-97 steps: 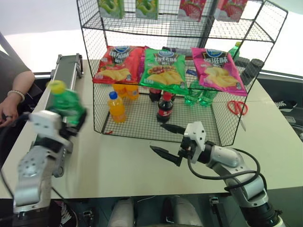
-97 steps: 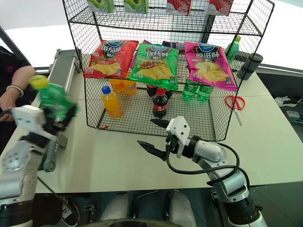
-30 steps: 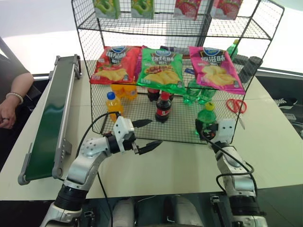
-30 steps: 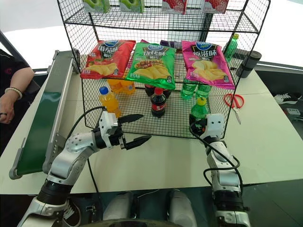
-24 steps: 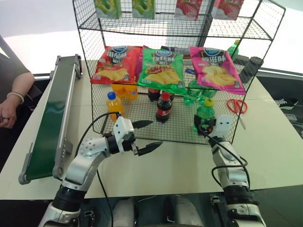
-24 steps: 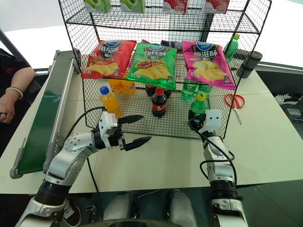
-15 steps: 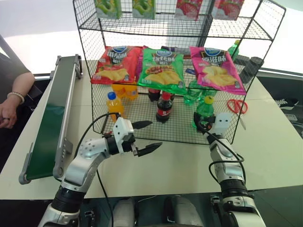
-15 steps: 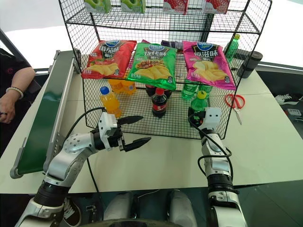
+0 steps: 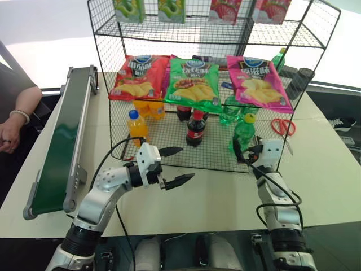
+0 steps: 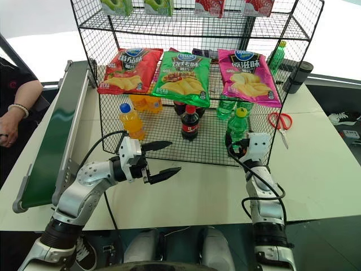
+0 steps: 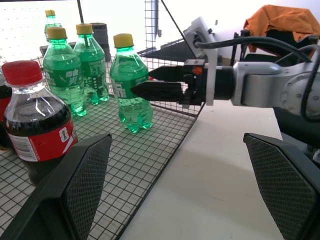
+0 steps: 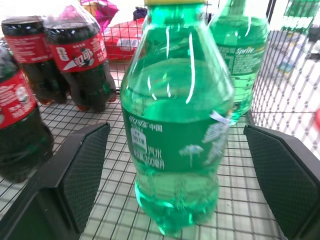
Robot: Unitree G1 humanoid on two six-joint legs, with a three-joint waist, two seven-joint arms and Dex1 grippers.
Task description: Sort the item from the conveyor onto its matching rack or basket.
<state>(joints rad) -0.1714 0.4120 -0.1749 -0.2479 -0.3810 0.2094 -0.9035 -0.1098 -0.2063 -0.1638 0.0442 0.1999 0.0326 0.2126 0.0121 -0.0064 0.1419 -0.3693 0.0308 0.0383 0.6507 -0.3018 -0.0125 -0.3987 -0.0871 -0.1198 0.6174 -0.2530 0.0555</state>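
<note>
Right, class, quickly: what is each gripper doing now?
Left gripper: open, holding nothing.
Right gripper: open beside the green soda bottle, not gripping it.

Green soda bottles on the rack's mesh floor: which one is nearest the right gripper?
The yellow-capped clear-green bottle standing alone at the floor's front right, directly before the open right gripper. The other green bottles stand farther back under the pink snack bag.

Can still make out the bottles at the back of the rack [image 9: 107,101], half hidden behind the hanging snack bags [image 9: 194,82] in the eye views. Top-shelf packets [image 9: 169,8] chopped off by the frame edge. Green bottle [image 12: 177,125] in the right wrist view loses its cap at the top. Person [image 9: 14,107] at the left edge mostly cropped out.
</note>
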